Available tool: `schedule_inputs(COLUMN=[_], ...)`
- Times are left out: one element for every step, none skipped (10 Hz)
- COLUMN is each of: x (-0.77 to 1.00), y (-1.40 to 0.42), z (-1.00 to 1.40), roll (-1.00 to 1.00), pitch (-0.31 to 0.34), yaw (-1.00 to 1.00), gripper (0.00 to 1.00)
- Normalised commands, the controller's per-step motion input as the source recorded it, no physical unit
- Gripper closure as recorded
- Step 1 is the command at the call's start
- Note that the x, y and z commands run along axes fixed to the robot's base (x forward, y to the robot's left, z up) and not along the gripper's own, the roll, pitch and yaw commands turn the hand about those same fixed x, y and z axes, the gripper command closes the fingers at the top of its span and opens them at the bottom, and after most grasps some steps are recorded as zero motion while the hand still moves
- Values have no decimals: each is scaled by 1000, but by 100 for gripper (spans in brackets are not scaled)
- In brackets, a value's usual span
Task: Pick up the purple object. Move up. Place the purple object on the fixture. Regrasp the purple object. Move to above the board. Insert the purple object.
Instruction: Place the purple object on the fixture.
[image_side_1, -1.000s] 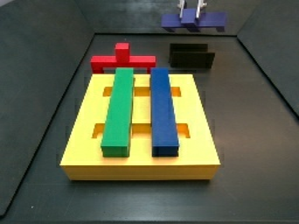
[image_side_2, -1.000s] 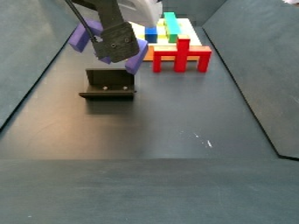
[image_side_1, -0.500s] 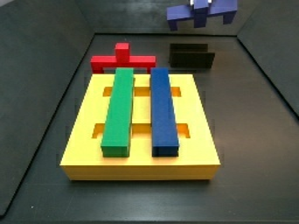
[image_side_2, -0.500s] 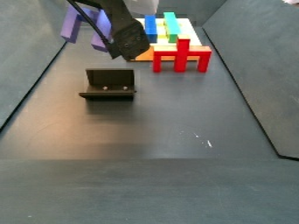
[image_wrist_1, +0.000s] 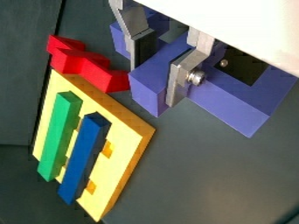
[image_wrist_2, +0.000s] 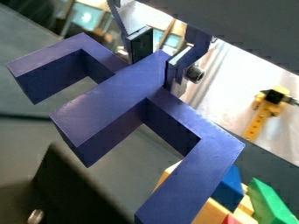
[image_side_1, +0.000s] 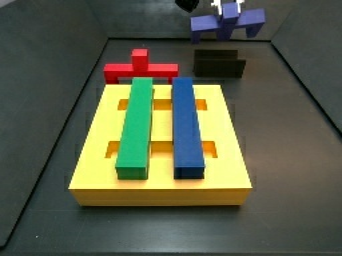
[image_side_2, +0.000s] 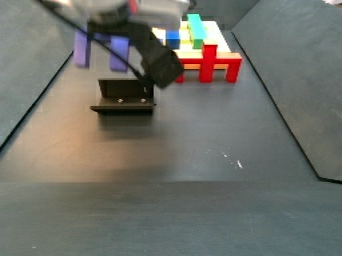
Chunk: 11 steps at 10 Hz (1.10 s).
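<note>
While my hand pinches the purple object by its stem, high at the top of a side view over the fixture, a tilted grip could make it miss the recess. Its crossbar looks slanted, its long axis running roughly level; motion blur hides more.

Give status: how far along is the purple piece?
Done: pick-up. The gripper is shut on the purple object and holds it in the air, above and just behind the fixture in a side view. In hand: bringing it to the fixture, whose top is bare. Left: placing, regrasp, move over the board, insertion; the board holds only the green and blue bars.
</note>
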Motion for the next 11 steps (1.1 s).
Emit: schedule_inputs(x=[197, 231, 214, 191, 0, 0, 0, 0, 9, 109, 46], y=[174, 169, 63, 0, 0, 0, 0, 23, 29, 34, 34], z=[-437, -371, -420, -317, -300, -283, -303, -351, -317, -286, -260], roll=[169, 249, 237, 0, -74, -86, -29, -86, -60, -63, -57], pitch=[574, 640, 600, 246, 37, 0, 0, -86, -71, -17, -29], yaw=[251, 189, 83, 0, 0, 0, 0, 0, 0, 0, 0], gripper=[100, 100, 100, 100, 100, 100, 100, 100, 100, 100, 100])
